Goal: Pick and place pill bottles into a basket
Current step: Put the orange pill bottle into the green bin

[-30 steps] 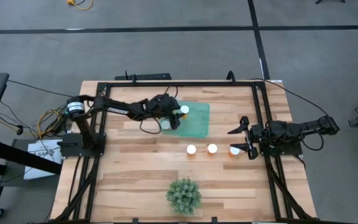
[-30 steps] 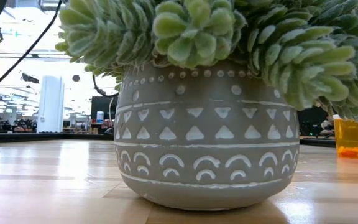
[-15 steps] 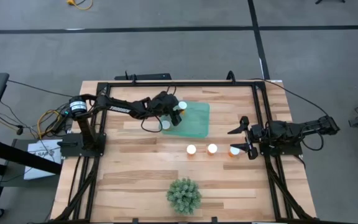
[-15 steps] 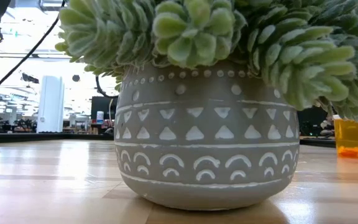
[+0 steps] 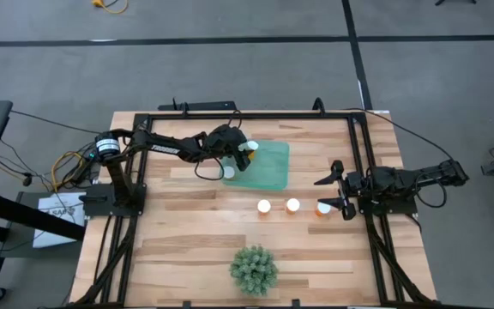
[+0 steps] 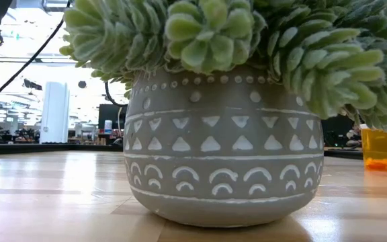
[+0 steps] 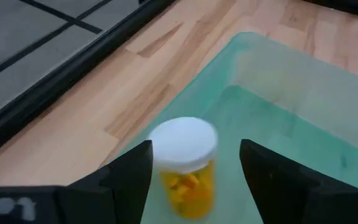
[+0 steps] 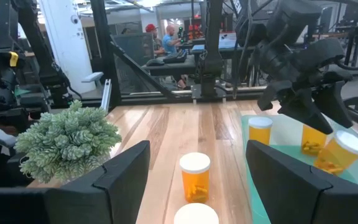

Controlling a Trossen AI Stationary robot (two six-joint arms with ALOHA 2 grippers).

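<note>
Wooden table [image 5: 187, 232] is seen from above, framed by black rails; on it, toward the far side, a shallow teal-green basket [image 5: 273, 172] is laid flat; near the front edge a spiky green plant [image 5: 254, 269] is stood in a patterned grey pot [image 6: 224, 154], which fills most of the low view. The left arm is stretched across the table to the basket's left edge; the left gripper [image 5: 240, 156] is held above that edge, its fingers opening around a pill bottle [image 7: 184, 167], which is tilted, white cap upward, over the basket's floor in the left wrist view. A second bottle [image 5: 228, 172] is seen at the basket's left rim, just below the gripper; whether it is inside or outside the rim cannot be told. The right arm is parked at the table's right side; the right gripper [image 5: 336, 192] is spread wide, with nothing between its fingers. Three more bottles are stood in a row in front of the basket, apart from it: one [image 5: 264, 207] on the left, one [image 5: 293, 205] in the middle, one [image 5: 323, 209] just beside the right gripper's fingers.
</note>
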